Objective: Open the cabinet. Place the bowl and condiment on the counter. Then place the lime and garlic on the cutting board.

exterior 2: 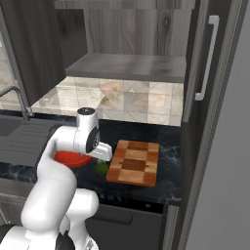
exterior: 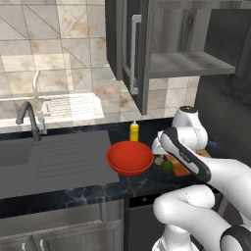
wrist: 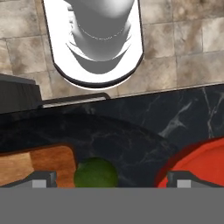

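The lime (wrist: 96,173) sits on the counter (wrist: 131,127) just beyond the gripper (wrist: 111,178), roughly centred between its two fingertips (wrist: 42,178) though nearer the one on the board's side. The jaws stand spread wide with nothing between them; the lime is not clasped. In the hand view the lime lies right against the rounded corner of the cutting board (wrist: 35,164), touching it or nearly so, and it rests on the dark worktop rather than on the wood.

On the other side of the gripper, by the opposite fingertip, the rim of the bowl (wrist: 199,164) curves in. Between lime and bowl a strip of bare black marble stays free.

From the left base view the lime (exterior: 167,166) shows under the bent forearm, with the bowl (exterior: 130,158) just beside it toward the sink (exterior: 54,157) and the condiment (exterior: 134,131) upright behind the bowl, near the tiled wall. A small pale shape next to the lime there may be the garlic.

From the right base view the cutting board (exterior 2: 133,162) lies flat with its whole checkered top bare, its near short edge close to the counter's front edge. The lime (exterior 2: 101,168) sits off its near corner.

Above, the cabinet (exterior 2: 132,66) stands with its doors swung out.
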